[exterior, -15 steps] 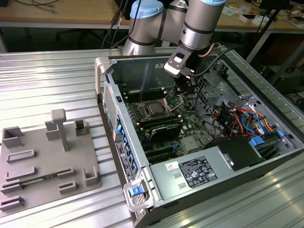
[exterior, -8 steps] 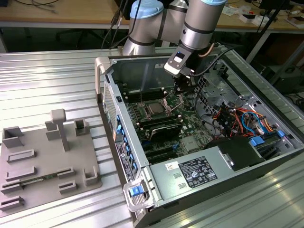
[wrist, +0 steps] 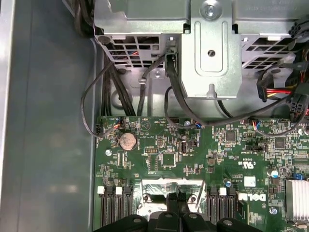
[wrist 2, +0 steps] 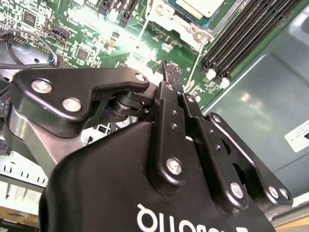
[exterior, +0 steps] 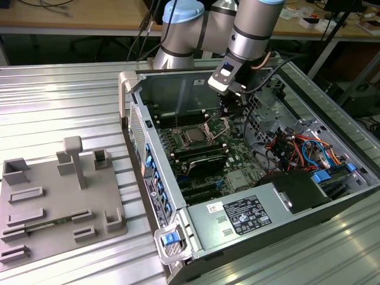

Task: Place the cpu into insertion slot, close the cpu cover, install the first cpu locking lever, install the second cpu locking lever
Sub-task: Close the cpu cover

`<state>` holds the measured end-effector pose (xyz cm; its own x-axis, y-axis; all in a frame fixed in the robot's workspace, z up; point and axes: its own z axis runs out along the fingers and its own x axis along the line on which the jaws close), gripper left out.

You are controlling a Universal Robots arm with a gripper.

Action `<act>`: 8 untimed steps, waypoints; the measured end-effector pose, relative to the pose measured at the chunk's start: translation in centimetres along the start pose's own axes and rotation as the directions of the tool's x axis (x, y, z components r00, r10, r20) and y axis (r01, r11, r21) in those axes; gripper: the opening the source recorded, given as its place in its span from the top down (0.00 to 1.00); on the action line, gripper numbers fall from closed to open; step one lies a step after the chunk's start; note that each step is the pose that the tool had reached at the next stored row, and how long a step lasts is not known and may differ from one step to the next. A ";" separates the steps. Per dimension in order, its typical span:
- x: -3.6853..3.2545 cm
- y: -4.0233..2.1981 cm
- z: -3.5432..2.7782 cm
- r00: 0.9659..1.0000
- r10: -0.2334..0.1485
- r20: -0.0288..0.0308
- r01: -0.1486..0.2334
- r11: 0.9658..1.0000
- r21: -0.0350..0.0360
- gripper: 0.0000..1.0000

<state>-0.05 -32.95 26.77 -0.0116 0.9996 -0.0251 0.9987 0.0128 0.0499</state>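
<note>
The ribbed metal counter point(exterior: 71, 101) carries an open computer case point(exterior: 160, 196) lying on its side, toward the counter's edge on the exterior view's right. The robot arm point(exterior: 252, 27) reaches down into the case from its far edge. A grey fixture tray point(exterior: 53, 219) with upright blocks lies flat on the counter near the corner on the exterior view's left, well apart from the case.

Inside the case, a grey power supply box point(exterior: 243, 217) fills the near corner, and the green motherboard point(wrist: 159, 145) covers the floor beyond it. Bundled coloured cables point(exterior: 297, 148) lie along the case's side on the exterior view's right. Long black memory slots point(wrist 2: 241, 34) run on either side of the socket area.

The gripper point(exterior: 228, 113) hangs low over the motherboard, just beyond the far edge of the insertion slot point(wrist 2: 195, 31). In both wrist views its black fingers point(wrist 2: 166, 89) are clenched together with nothing visible between them, the tips point(wrist: 178, 200) just above the slot's silver rim. A thin silver frame, seemingly the cpu cover point(exterior: 212, 123), appears tilted up at the slot's far edge beneath the gripper.

The cpu point(exterior: 193, 137) lies flat in the insertion slot, its dull silver top facing up, near the gripper but not touched by it.
</note>
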 end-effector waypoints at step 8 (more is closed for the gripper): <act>-0.01 1.47 0.06 1.000 0.000 0.000 0.000 1.000 0.000 0.89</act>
<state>1.42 -32.95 26.78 -0.0117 0.9996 -0.0255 0.9987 0.0129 0.0495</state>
